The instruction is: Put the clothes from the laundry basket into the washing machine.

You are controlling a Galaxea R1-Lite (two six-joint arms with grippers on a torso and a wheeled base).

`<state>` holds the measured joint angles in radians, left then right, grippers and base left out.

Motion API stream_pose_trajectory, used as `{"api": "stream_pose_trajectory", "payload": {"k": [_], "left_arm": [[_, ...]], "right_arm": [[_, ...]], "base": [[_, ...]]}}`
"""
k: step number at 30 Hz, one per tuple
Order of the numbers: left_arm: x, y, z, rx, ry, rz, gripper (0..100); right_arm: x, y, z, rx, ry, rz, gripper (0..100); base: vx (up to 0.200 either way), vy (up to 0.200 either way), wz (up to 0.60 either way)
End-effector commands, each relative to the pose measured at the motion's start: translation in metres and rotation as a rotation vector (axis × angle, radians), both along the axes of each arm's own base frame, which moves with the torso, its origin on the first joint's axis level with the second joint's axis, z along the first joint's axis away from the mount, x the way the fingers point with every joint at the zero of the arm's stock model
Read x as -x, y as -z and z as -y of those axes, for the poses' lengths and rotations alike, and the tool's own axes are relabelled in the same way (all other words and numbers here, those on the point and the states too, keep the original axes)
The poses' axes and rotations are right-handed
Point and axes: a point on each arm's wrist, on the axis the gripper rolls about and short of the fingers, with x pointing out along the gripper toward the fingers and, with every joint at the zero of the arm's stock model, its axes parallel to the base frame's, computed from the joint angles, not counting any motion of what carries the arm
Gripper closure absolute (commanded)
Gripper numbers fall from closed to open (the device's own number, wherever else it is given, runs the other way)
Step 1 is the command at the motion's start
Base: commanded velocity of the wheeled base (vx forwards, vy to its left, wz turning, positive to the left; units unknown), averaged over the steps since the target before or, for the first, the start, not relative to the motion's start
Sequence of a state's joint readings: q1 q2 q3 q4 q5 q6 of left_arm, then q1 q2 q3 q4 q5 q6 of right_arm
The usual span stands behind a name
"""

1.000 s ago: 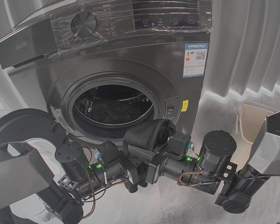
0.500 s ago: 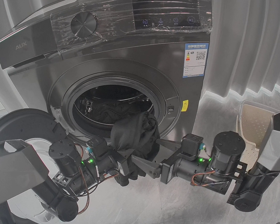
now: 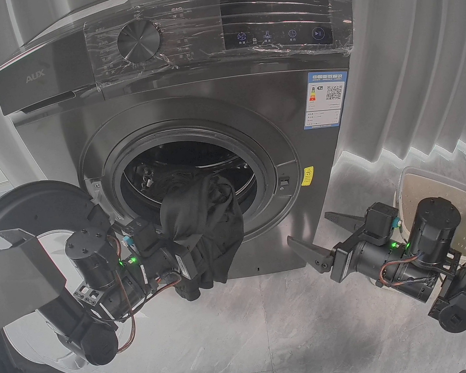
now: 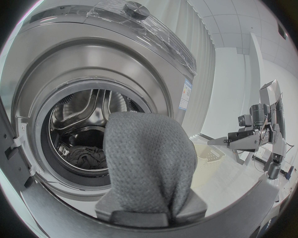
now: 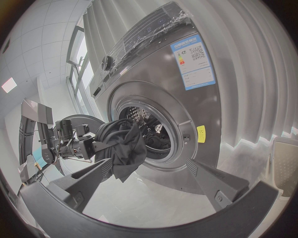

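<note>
Grey marble-patterned floor tiles (image 3: 265, 334) and a pleated white curtain (image 3: 426, 54) frame the grey front-loading washing machine (image 3: 175, 98), whose round door (image 3: 30, 210) stands open on our left side. We find the left gripper (image 4: 150, 207) clamped on a bunched black fabric garment (image 3: 204, 222). It is held at the lower lip of the port, outside the drum where other dark clothes (image 4: 85, 156) lie. The right gripper (image 3: 307, 228) hangs spread and empty near the cream perforated plastic laundry basket (image 3: 417, 192). Our concern is that a release here would likely drop the garment to the floor or leave its hanging hem across the door seal.
</note>
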<state>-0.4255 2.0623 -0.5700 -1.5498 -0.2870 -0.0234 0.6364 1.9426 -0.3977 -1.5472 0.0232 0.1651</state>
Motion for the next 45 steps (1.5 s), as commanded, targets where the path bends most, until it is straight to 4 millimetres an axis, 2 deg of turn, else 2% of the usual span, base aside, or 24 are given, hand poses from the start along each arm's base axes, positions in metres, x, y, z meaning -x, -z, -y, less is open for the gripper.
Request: {"api": "stream_pose_trajectory", "payload": {"k": [1, 6, 9, 22, 31, 40, 45], "left_arm": [[0.005, -0.002, -0.003, 0.002, -0.004, -0.005, 100], [0.002, -0.002, -0.008, 0.001, -0.028, -0.002, 100], [-0.005, -0.002, -0.016, 0.004, -0.151, 0.0, 100], [-0.015, 0.014, -0.015, -0.012, -0.3, -0.034, 100], [-0.012, 0.017, -0.01, -0.017, -0.288, -0.044, 100], [-0.014, 0.022, -0.009, -0.026, -0.289, -0.054, 100], [-0.014, 0.025, -0.009, -0.035, -0.289, -0.06, 100]], "right_arm": [[0.004, -0.009, 0.006, -0.017, 0.009, 0.023, 0], [0.005, -0.01, 0.004, -0.02, -0.002, 0.024, 0], [0.006, -0.01, 0.004, -0.02, -0.005, 0.024, 0], [0.012, -0.01, 0.012, -0.011, 0.003, 0.012, 0], [0.015, -0.007, 0.01, -0.005, -0.006, 0.003, 0], [0.017, -0.006, 0.007, -0.003, -0.02, 0.001, 0], [0.017, -0.006, 0.007, -0.003, -0.02, 0.001, 0]], "base": [[0.0, 0.0, 0.0], [0.0, 0.0, 0.0], [0.0, 0.0, 0.0], [0.0, 0.0, 0.0], [0.0, 0.0, 0.0], [0.2, 0.0, 0.0], [0.0, 0.0, 0.0]]}}
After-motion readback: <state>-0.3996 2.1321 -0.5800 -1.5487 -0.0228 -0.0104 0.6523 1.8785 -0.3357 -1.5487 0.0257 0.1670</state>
